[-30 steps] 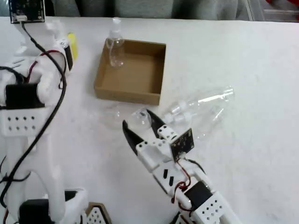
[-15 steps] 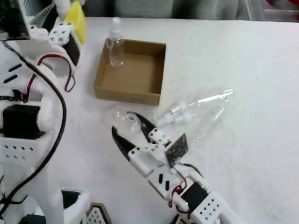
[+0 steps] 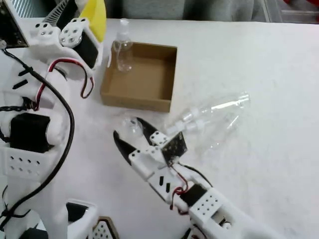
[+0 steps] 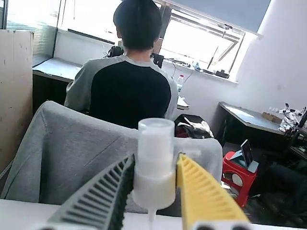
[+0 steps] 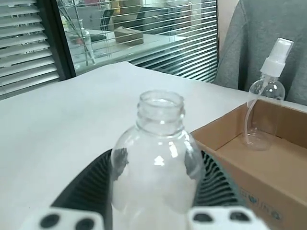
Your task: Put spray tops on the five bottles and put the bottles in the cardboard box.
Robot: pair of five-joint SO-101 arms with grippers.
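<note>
My left gripper [image 4: 154, 179] is shut on a white spray top [image 4: 154, 143], held between a black and a yellow finger high over the table's far left corner [image 3: 84, 10]. My right gripper [image 3: 128, 135] is shut on an open clear bottle [image 3: 131, 126] standing upright just in front of the cardboard box [image 3: 164, 79]; the bottle's bare neck [image 5: 160, 108] rises between the black fingers [image 5: 88, 187]. One bottle with a spray top [image 3: 122, 47] stands in the box's far left corner [image 5: 266, 93].
Two more clear bottles with spray tops lie side by side on the white table, right of my right gripper [image 3: 214, 108] [image 3: 212, 127]. The left arm's white body and cables [image 3: 35, 124] fill the table's left side. The table's right edge is bare.
The left arm has risen and swung right, carrying the spray top toward the box's far left corner. My right gripper has slid left with the open bottle between its fingers.
</note>
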